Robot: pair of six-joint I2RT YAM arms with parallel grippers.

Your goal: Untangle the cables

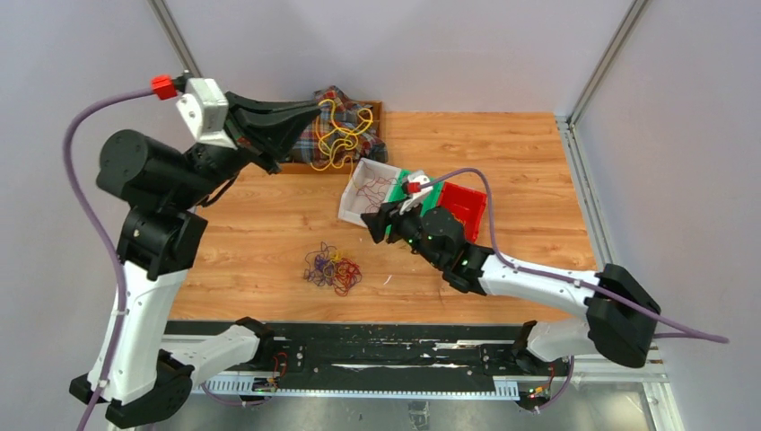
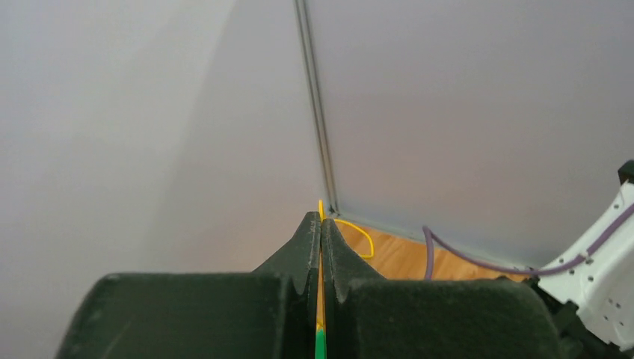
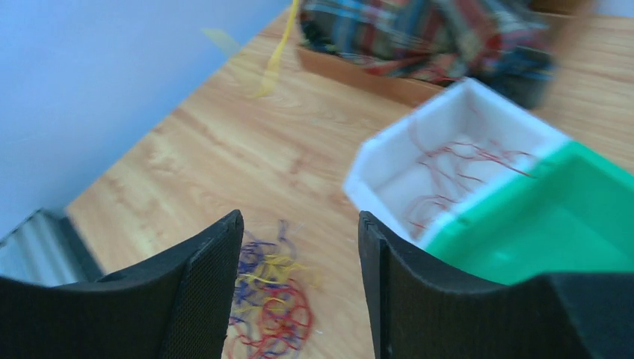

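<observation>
My left gripper (image 2: 321, 228) is clenched on a yellow cable (image 1: 341, 136), raised; my right gripper (image 3: 300, 224) stands released, empty. Recommended: descend squarely over the tangle (image 1: 332, 268), pinching one strand only.

right gripper (image 3: 300, 223) jaws apart | cables (image 3: 269, 310) tangled on wooden table (image 3: 247, 149) below | white bin (image 3: 389, 172) holding red wires (image 3: 463, 161), touching green bin (image 3: 572, 224) | plaid cloth (image 3: 426, 34) and blurred yellow cable (image 3: 275, 56) behind
</observation>
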